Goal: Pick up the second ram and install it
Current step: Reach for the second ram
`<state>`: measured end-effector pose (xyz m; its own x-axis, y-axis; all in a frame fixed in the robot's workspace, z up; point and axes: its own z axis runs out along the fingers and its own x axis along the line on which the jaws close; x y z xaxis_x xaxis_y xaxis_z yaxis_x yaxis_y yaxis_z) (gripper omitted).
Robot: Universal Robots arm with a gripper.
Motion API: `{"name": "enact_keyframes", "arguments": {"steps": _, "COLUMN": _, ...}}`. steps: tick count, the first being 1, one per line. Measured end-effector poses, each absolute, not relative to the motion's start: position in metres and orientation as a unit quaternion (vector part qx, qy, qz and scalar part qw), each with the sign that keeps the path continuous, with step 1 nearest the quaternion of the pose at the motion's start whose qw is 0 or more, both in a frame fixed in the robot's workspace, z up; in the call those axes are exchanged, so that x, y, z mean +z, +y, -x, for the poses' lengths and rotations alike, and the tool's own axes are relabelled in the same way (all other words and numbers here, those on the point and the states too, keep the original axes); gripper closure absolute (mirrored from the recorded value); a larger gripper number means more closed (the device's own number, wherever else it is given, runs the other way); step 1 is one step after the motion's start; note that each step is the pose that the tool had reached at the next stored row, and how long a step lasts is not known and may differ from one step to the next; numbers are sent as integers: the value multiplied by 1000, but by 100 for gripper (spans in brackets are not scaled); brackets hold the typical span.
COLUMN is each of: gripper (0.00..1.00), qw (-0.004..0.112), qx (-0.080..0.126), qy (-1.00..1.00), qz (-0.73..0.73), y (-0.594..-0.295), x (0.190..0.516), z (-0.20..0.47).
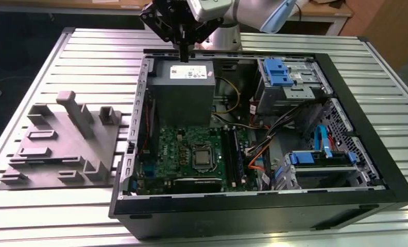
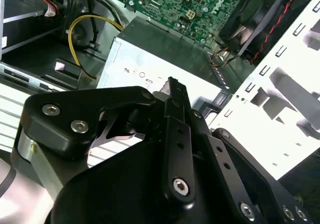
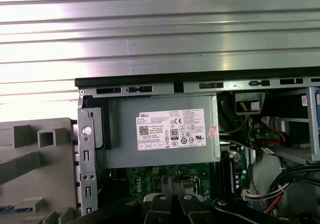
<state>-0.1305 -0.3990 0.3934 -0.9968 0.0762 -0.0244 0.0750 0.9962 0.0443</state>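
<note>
My gripper (image 1: 184,54) hangs over the back edge of the open computer case, fingertips pointing down at the grey power supply (image 1: 182,85). In both wrist views the fingers (image 2: 173,84) (image 3: 169,181) are pressed together, with nothing visible between them. The green board (image 1: 190,149) lies further down in the case, with long black slots (image 1: 235,154) beside the processor. I cannot make out the second ram. At the picture's edge in the first wrist view, a bluish strip (image 3: 12,209) sits in the grey holder (image 3: 35,154). I cannot tell what it is.
The grey plastic holder (image 1: 60,144), with an upright post (image 1: 77,113), stands on the slatted table at the exterior view's left. Inside the case are drive cages with blue clips (image 1: 276,72), orange and blue cables (image 1: 255,154) and yellow wires (image 2: 82,29).
</note>
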Motion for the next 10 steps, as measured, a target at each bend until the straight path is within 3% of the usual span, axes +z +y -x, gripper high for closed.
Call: {"name": "enact_keyframes", "arguments": {"steps": 10, "gripper": 90, "qw": 13, "qx": 22, "qy": 999, "qz": -38, "y": -399, "x": 393, "z": 142}}
